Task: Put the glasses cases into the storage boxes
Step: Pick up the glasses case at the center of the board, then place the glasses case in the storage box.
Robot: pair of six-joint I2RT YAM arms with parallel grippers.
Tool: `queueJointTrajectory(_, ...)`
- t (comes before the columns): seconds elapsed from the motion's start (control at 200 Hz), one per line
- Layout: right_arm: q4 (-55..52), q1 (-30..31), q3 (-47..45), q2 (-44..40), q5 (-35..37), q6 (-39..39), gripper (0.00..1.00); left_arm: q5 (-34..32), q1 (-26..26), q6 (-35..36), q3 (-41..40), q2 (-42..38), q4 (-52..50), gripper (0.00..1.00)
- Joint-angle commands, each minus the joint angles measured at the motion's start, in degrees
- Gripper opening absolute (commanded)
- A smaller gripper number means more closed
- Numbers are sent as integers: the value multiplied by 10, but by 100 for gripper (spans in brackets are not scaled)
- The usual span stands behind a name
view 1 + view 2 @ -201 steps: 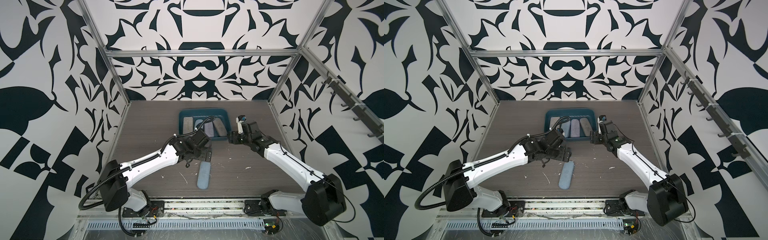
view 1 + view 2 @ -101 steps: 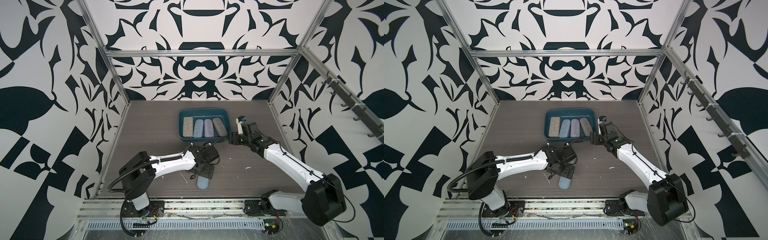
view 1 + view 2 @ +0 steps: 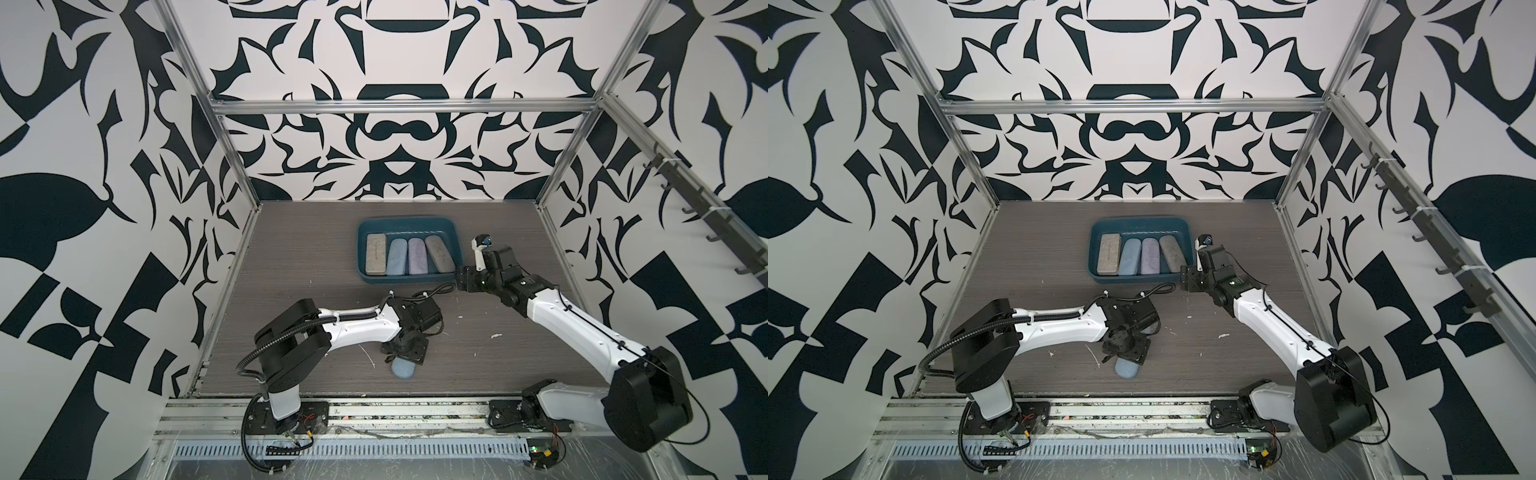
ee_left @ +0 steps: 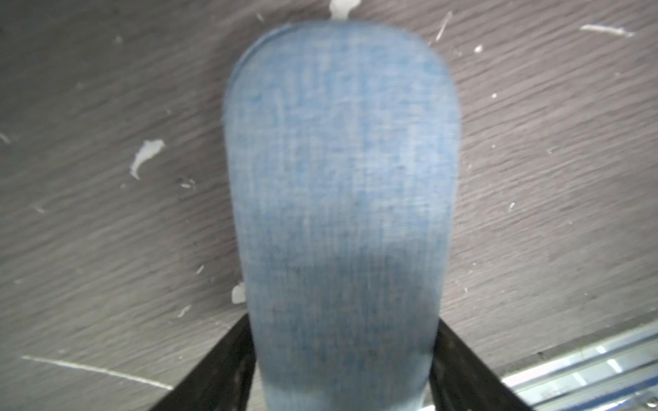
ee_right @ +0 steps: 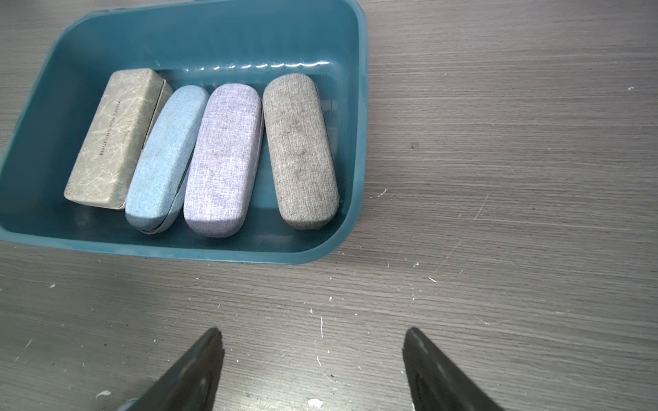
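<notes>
Felt blue case (image 4: 338, 199) looks light, stiff; pinch its narrow flanks. Left jaws flank it, grip unclear; right jaws apart.

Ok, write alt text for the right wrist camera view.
A dark teal tray holds four glasses cases side by side: beige, light blue, lilac, grey. It sits on a wood-grain table beyond the open, empty right gripper.

Four cases (image 5: 222, 160) abreast in teal tray (image 5: 360, 124); fifth case (image 4: 338, 178), light blue, well outside it.
</notes>
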Motion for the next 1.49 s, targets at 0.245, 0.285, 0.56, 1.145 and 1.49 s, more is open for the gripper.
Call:
queueJointTrajectory(0.245, 18, -5, -2, -5, 5, 6, 83, -10, -2, -6, 20, 5, -27, 51)
queueJointTrajectory(0.285, 18, -5, -2, -5, 5, 6, 83, -16, -2, -4, 26, -1, -34, 51)
queueJointTrajectory(0.56, 19, -7, 1, -5, 5, 6, 83, -62, 16, 29, 89, -56, -108, 51)
queueJointTrajectory(1.145, 20, -10, -1, -15, 0, 8, 83, -35, 288, 186, 359, 41, -85, 51)
queueJointTrajectory(1.49, 19, -12, -3, -15, 1, 7, 83, 2, 336, 185, 519, 225, -110, 51)
